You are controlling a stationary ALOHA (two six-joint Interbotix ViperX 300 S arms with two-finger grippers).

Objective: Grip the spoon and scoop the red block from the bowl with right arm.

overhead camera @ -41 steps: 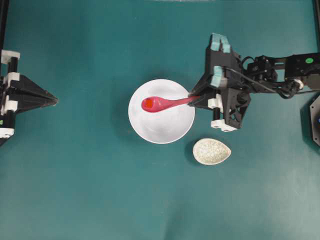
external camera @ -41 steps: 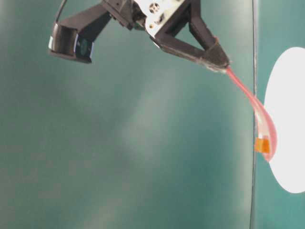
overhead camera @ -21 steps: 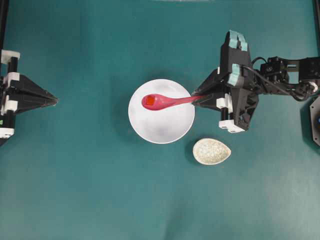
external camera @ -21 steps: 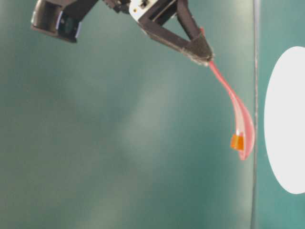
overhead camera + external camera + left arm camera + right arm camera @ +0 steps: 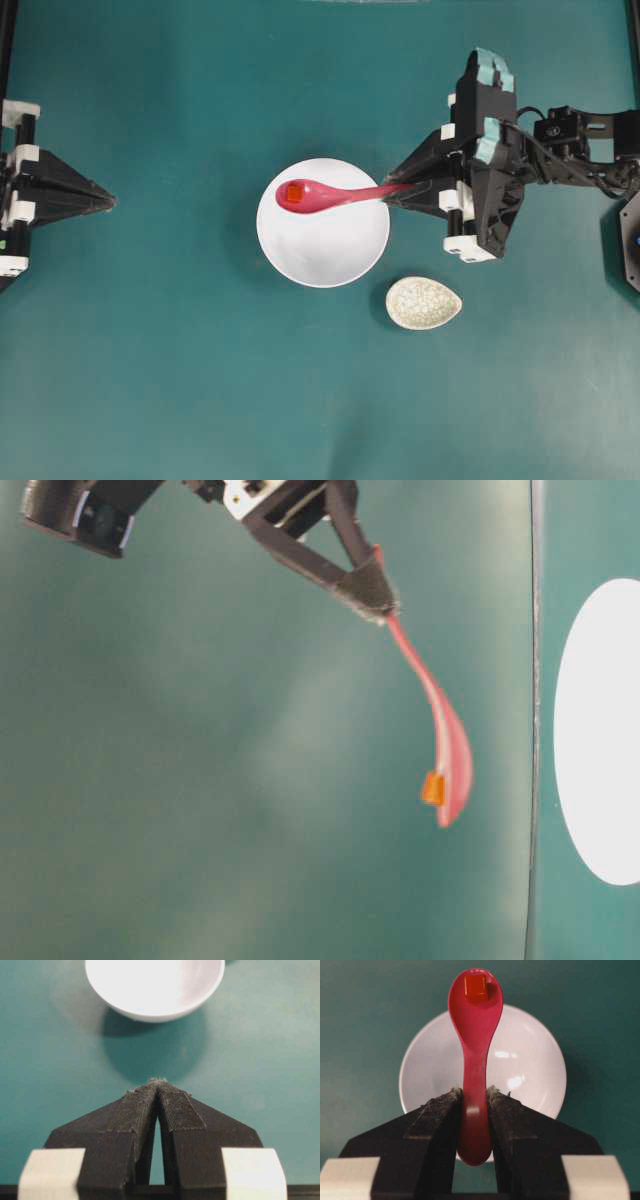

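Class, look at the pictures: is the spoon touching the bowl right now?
Apart. The table-level view shows the spoon, carrying the red block, hanging clear of the bowl, with green table between them.

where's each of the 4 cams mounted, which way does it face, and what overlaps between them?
Overhead exterior: above, looking straight down; both arms show, right gripper holding the spoon over the bowl.
Table-level exterior: low side view, picture apparently turned sideways; right gripper and spoon with the red block.
Left wrist-mounted: on the left arm, looking past the left gripper toward the bowl.
Right wrist-mounted: on the right arm, looking along the spoon down at the bowl.
Shared: the bowl shows in all four views.
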